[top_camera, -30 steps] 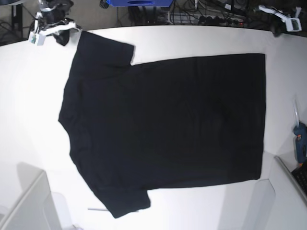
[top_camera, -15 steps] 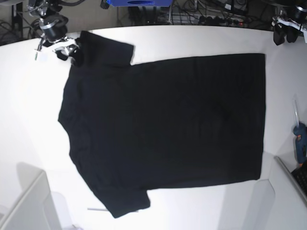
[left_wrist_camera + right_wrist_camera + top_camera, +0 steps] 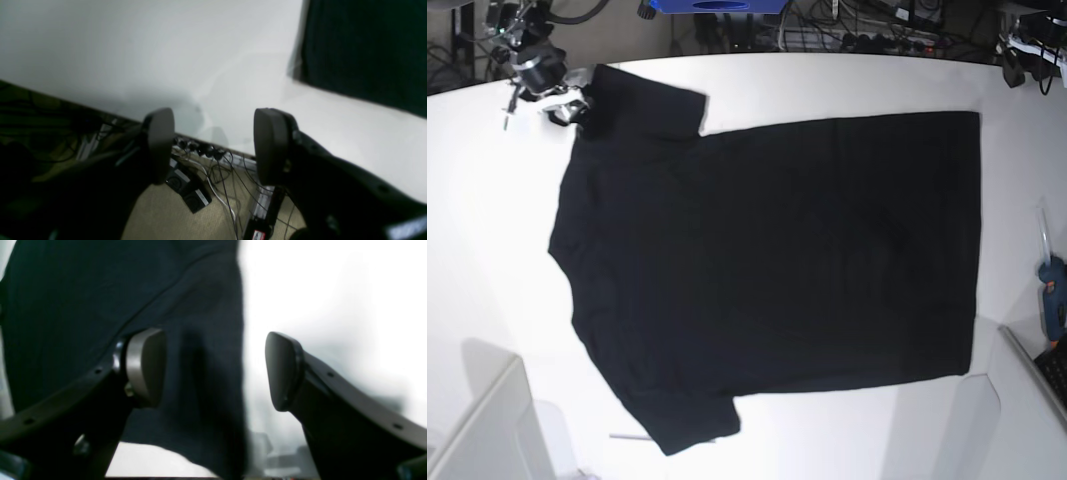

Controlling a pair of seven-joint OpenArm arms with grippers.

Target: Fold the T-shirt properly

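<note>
Beside sleeve, right gripper [image 3: 567, 100] newly wider

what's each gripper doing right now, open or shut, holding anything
Left gripper: open, empty, at the white table's edge.
Right gripper: open, holding nothing, jaws straddling the sleeve edge of the plain black cloth T-shirt.

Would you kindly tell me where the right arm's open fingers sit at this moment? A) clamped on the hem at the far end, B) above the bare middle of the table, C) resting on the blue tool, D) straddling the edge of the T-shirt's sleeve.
D: the right wrist view shows one of the fingers over the black T-shirt and the other over the white table.
</note>
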